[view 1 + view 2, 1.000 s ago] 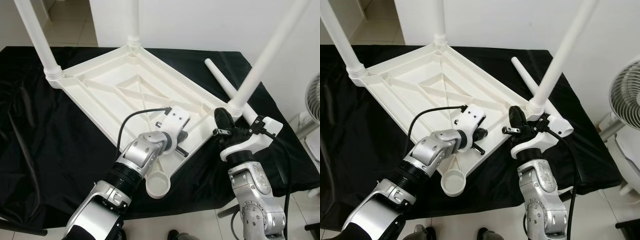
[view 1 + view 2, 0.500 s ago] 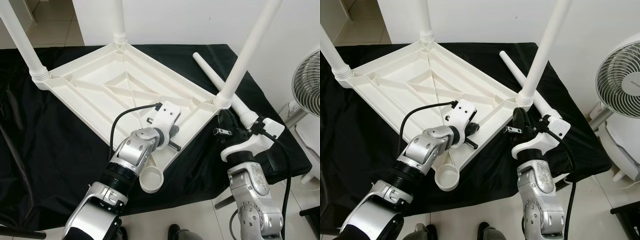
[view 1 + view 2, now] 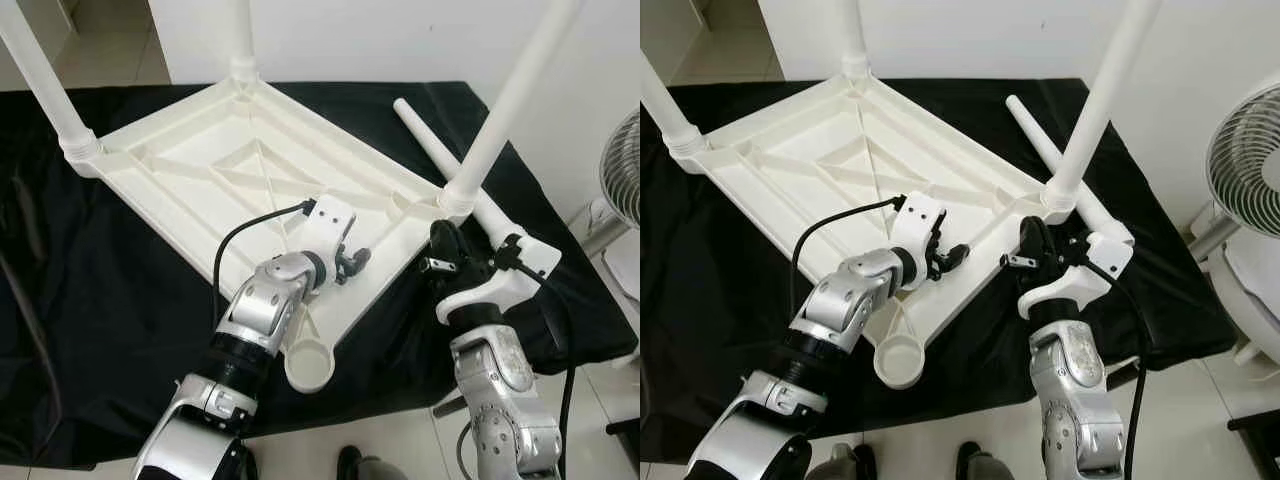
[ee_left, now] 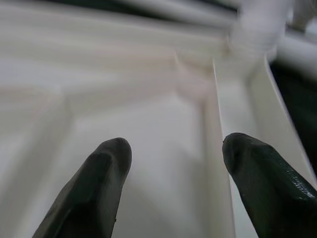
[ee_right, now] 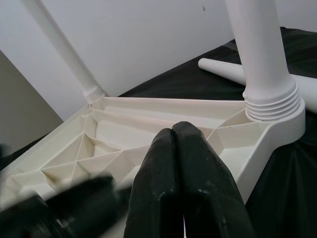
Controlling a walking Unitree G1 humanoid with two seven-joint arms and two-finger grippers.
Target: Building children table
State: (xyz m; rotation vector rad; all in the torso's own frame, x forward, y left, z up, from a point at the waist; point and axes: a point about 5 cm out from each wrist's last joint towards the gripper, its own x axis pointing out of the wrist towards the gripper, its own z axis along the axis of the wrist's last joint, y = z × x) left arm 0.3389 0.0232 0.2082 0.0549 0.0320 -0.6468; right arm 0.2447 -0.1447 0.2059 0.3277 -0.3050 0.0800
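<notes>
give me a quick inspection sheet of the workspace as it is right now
surface: black cloth over the work table
job's things: white tabletop lies upside down, three legs screwed in; empty corner socket at the near edge; loose leg lying on the cloth
clutter: nothing seen
grippers: left gripper open over the tabletop's underside; right gripper shut, beside the near right leg
cables: black cable looping along the left arm
surroundings: white wall, fan at right, tiled floor

Silver jointed arms, white wrist housings w/ black cables — black-fingered left pincer, right pincer.
</notes>
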